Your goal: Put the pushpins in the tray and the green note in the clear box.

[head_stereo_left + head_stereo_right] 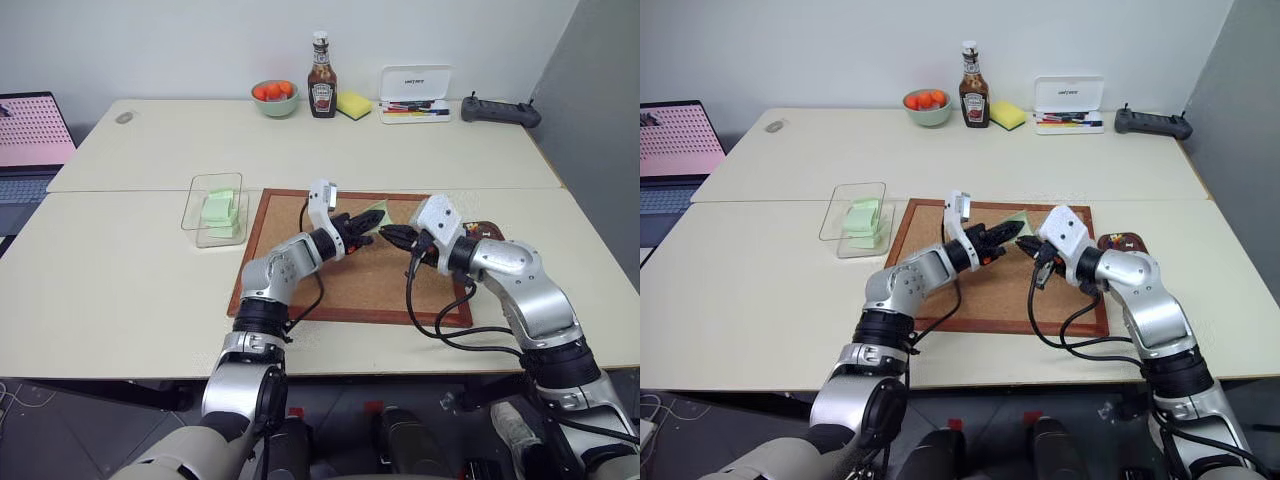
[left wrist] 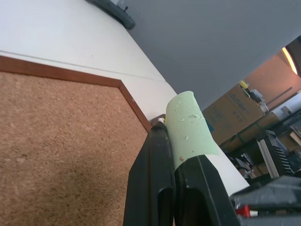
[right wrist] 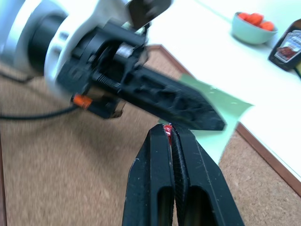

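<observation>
The green note stands lifted off the cork board, pinched at one edge by my left gripper, which is shut on it. In the left wrist view the green note curls up between the black fingers. My right gripper meets it tip to tip and is shut on a red pushpin. The dark brown tray lies at the board's far right corner, partly hidden behind my right arm. The clear box sits left of the board.
The clear box holds a stack of pale green note pads. At the table's back stand a bowl of orange fruit, a ketchup bottle, a yellow sponge, a white pen case and a black controller. A laptop sits far left.
</observation>
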`<control>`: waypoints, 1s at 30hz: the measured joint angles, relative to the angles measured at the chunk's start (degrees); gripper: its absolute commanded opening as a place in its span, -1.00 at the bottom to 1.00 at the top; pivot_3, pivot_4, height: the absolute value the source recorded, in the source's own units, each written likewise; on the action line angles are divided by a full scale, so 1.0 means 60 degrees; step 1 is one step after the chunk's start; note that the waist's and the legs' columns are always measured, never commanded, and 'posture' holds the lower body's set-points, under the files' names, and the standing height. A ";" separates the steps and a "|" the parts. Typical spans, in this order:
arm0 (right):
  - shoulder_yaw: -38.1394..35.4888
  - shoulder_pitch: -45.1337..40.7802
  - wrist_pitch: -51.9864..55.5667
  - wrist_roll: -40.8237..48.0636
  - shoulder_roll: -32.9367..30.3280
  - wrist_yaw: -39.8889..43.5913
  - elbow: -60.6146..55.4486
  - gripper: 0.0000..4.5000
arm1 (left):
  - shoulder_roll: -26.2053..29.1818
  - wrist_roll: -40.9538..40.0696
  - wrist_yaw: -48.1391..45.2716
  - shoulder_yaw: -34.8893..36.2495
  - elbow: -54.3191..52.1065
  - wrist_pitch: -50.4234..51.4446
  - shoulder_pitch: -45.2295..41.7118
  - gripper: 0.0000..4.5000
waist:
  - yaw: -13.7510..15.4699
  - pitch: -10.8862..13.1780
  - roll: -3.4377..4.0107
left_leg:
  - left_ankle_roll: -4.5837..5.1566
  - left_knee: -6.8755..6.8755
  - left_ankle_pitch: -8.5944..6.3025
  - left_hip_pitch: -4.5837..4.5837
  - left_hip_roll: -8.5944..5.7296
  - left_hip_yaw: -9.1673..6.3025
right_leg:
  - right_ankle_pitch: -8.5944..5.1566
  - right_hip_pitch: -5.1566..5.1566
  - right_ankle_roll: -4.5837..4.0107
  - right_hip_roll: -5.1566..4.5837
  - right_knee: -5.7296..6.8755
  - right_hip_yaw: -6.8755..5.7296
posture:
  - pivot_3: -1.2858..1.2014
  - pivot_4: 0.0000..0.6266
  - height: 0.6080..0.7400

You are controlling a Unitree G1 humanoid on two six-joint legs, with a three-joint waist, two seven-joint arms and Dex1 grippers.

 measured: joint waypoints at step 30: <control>-0.1515 0.0648 0.1211 0.1001 -0.0984 -0.0917 -0.0394 -1.00 | 0.0461 0.0271 0.0496 -0.0163 -0.0433 -0.0607 0.0277 -1.00 | 0.0015 0.0000 0.0000 | 0.0002 -0.0001 -0.0001 -0.0006 -0.0002 0.0002 | 0.0000 0.0000 0.0000 0.0000 -0.0006 0.0002 | 0.03 -0.52 1.00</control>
